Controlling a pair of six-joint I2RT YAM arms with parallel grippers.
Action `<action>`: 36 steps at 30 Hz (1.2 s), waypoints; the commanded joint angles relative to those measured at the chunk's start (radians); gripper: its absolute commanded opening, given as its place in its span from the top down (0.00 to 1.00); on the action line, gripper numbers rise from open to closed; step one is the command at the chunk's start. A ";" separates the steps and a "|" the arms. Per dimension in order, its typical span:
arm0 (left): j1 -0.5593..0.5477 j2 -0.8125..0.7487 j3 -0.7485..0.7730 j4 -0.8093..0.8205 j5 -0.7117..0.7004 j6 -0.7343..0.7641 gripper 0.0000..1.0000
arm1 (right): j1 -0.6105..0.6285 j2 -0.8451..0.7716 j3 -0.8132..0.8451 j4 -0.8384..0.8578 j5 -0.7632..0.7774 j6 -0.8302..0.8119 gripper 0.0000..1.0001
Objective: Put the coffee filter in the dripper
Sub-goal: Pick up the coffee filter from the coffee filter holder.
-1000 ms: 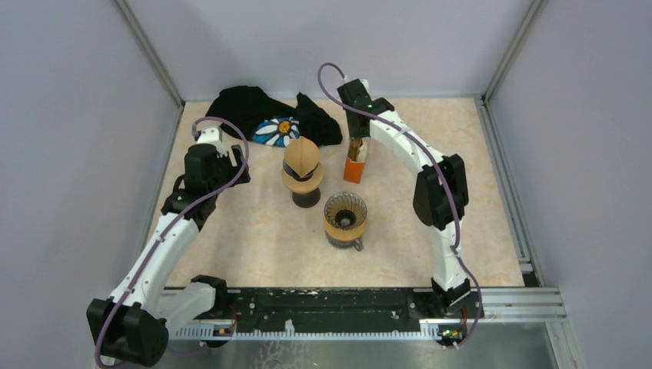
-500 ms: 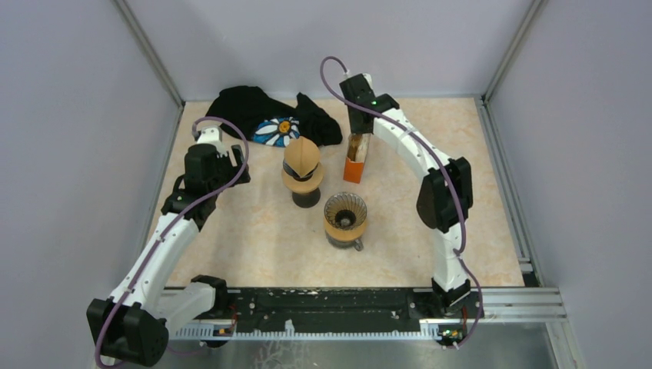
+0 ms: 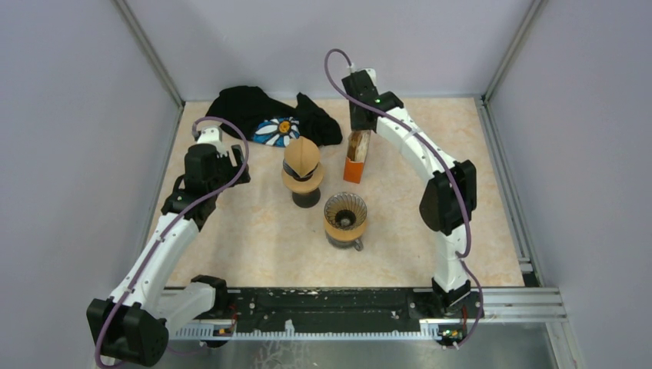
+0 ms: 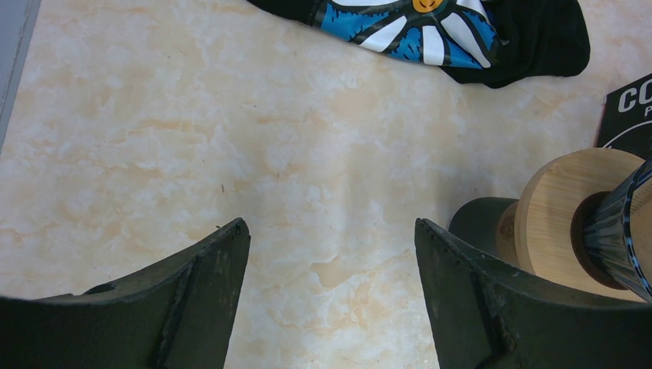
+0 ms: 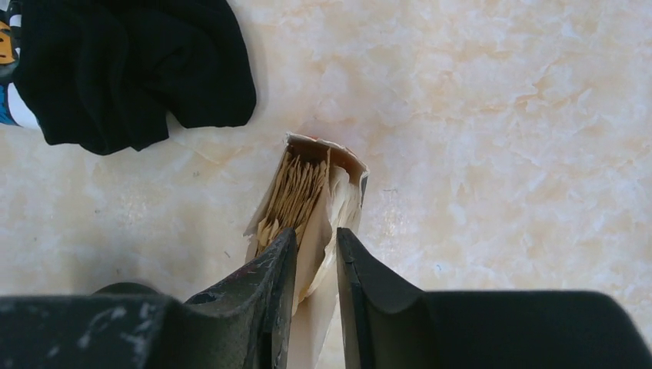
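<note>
Top external: dripper point(image 3: 345, 219) sitting mid-table, looking empty. Left gripper point(image 4: 330, 231) parked at its 10 o'clock, wide open, holding nothing, out of the way. Pack point(image 3: 354, 163) standing at 12 o'clock. Right gripper point(image 5: 316, 234) hanging over it, jaws slightly apart astride one filter point(image 5: 332, 201), probably lining up a pinch.

A crumpled cloth and a little stand on a pale table

The light beige, marble-look table point(image 3: 254, 231) has plain grey walls point(image 3: 77, 115) at the left, right and far sides. A soft black cloth point(image 3: 246, 108) lies bunched up at the far edge, left of the middle. It has a blue patch with a white daisy and an orange middle point(image 3: 277, 131). Just in front of the cloth, not touching it, stands a tan dome-shaped thing on a round wooden disc with a black foot point(image 3: 301, 171). A black and silver metal rail point(image 3: 330, 304) runs along the near edge.
</note>
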 commanded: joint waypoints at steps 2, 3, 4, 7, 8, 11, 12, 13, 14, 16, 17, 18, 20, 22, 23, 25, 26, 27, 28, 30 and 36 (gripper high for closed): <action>0.006 -0.004 -0.009 0.023 0.009 0.018 0.16 | 0.013 -0.075 -0.017 0.035 0.002 0.059 0.70; 0.007 -0.004 -0.008 0.023 0.010 0.018 0.16 | 0.013 -0.072 -0.023 0.038 0.000 0.067 0.70; 0.007 -0.005 -0.008 0.023 0.011 0.018 0.16 | 0.013 -0.072 -0.027 0.040 -0.003 0.078 0.70; 0.006 -0.004 -0.008 0.023 0.012 0.018 0.16 | 0.013 -0.062 -0.040 0.053 -0.005 0.100 0.69; 0.007 -0.004 -0.007 0.023 0.013 0.018 0.16 | 0.013 -0.057 -0.042 0.057 -0.001 0.106 0.69; 0.007 -0.006 -0.009 0.023 0.012 0.018 0.16 | 0.013 -0.041 -0.037 0.056 0.007 0.119 0.71; 0.006 -0.006 -0.008 0.024 0.012 0.019 0.16 | 0.013 -0.042 -0.039 0.057 0.010 0.121 0.74; 0.007 -0.007 -0.009 0.024 0.013 0.021 0.16 | 0.014 -0.044 -0.040 0.059 0.012 0.121 0.78; 0.007 -0.007 -0.009 0.026 0.014 0.021 0.16 | 0.013 -0.047 -0.042 0.062 0.014 0.121 0.81; 0.006 -0.007 -0.008 0.027 0.016 0.024 0.16 | 0.013 -0.056 -0.041 0.063 0.019 0.120 0.88; 0.007 -0.010 -0.010 0.027 0.017 0.025 0.16 | 0.013 -0.058 -0.041 0.063 0.020 0.117 0.92; 0.007 -0.012 -0.010 0.028 0.019 0.028 0.16 | 0.013 -0.063 -0.041 0.060 0.021 0.117 0.95; 0.008 -0.018 -0.013 0.035 0.026 0.031 0.16 | 0.013 -0.073 -0.041 0.054 0.018 0.117 1.00; 0.007 -0.026 -0.017 0.043 0.038 0.035 0.16 | 0.014 -0.090 -0.042 0.049 0.009 0.115 1.00; 0.008 -0.029 -0.019 0.046 0.044 0.037 0.16 | 0.013 -0.101 -0.044 0.047 0.002 0.114 1.00; 0.006 -0.040 -0.021 0.050 0.056 0.043 0.16 | 0.013 -0.127 -0.047 0.045 -0.008 0.109 1.00; 0.007 -0.044 -0.020 0.051 0.063 0.047 0.16 | 0.014 -0.141 -0.051 0.045 -0.014 0.104 1.00; 0.008 -0.049 -0.020 0.054 0.072 0.052 0.16 | 0.013 -0.156 -0.055 0.046 -0.020 0.098 1.00; 0.007 -0.054 -0.022 0.056 0.080 0.053 0.16 | 0.013 -0.169 -0.058 0.044 -0.025 0.095 1.00; 0.007 -0.067 -0.023 0.060 0.092 0.050 0.16 | 0.013 -0.198 -0.060 0.035 -0.039 0.088 1.00; 0.006 -0.124 0.004 0.054 0.175 0.030 0.16 | 0.013 -0.290 -0.064 0.003 -0.104 0.055 1.00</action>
